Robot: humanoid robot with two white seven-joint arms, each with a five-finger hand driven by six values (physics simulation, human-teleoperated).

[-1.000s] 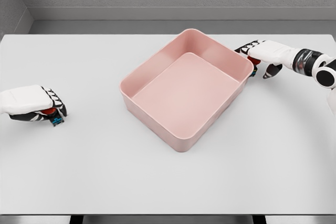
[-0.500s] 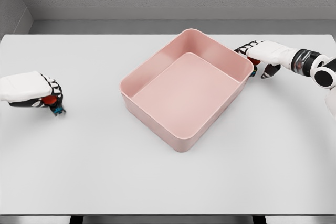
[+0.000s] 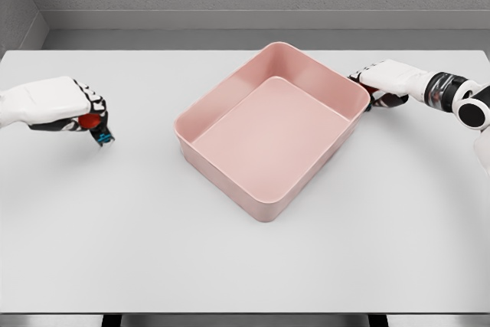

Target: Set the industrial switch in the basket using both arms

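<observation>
A pink basket [image 3: 272, 129] sits at the centre of a white tabletop [image 3: 153, 250] as a humanoid robot works from both sides. Well to the basket's left, the left hand [image 3: 65, 105] has its fingers curled around an industrial switch [image 3: 93, 122], a small red-and-black unit with a blue tip showing below the knuckles, held apart from the basket. At the basket's right-hand corner, the right hand [image 3: 383, 86] is closed low against the outer wall on something small with a speck of red, probably a second switch, though too little shows to be sure. The risks look plain: the left hand must clear the near rim, and a low carry could knock the basket askew; the right hand, pressed so close to the wall, could catch the rim or shove it while lifting.
</observation>
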